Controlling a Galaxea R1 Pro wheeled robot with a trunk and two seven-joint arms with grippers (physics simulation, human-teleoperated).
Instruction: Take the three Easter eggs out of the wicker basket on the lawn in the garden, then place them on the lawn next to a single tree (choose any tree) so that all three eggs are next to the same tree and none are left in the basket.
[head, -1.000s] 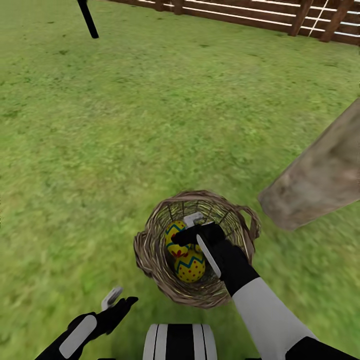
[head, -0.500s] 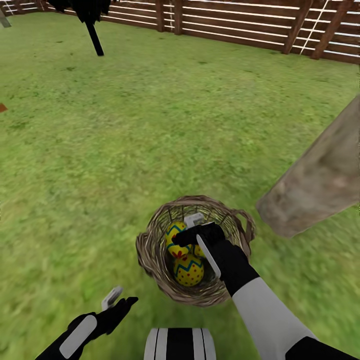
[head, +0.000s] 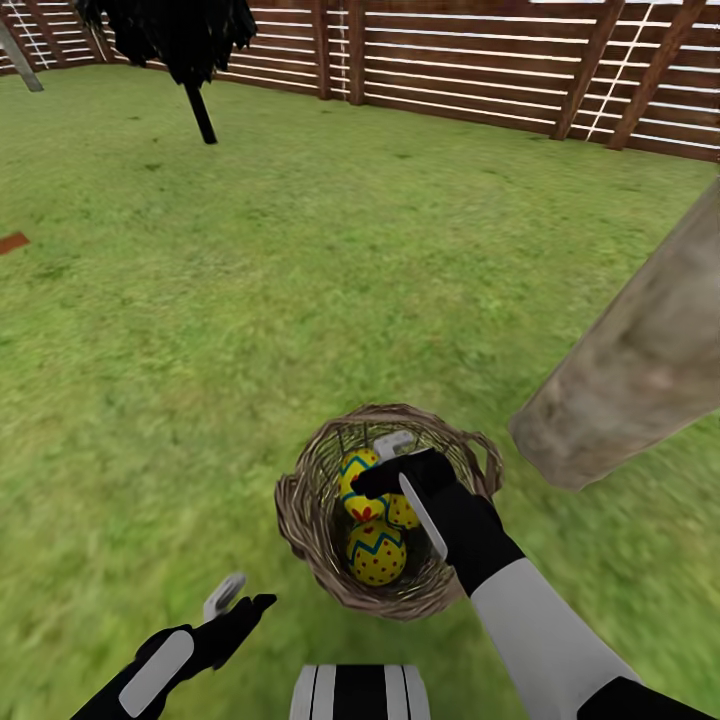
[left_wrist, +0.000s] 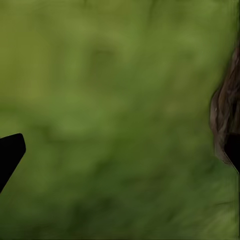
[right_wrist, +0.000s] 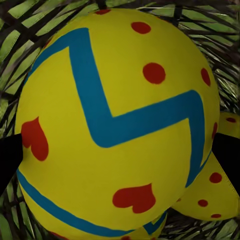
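Basket: on the lawn, mouth up, loop handle at 2 o'clock of the rim.
Eggs: three inside the basket, bunched; nearest egg's long axis runs 12 to 6.
Right hand: in the basket, fingers astride the top egg; contact unclear.
Left hand: wide, over grass at 8 o'clock of the basket.
Tree: trunk at 2 o'clock.

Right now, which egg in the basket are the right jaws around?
The upper egg with red hearts, against the right gripper. The dotted egg lies nearer the robot in the wicker basket, untouched.
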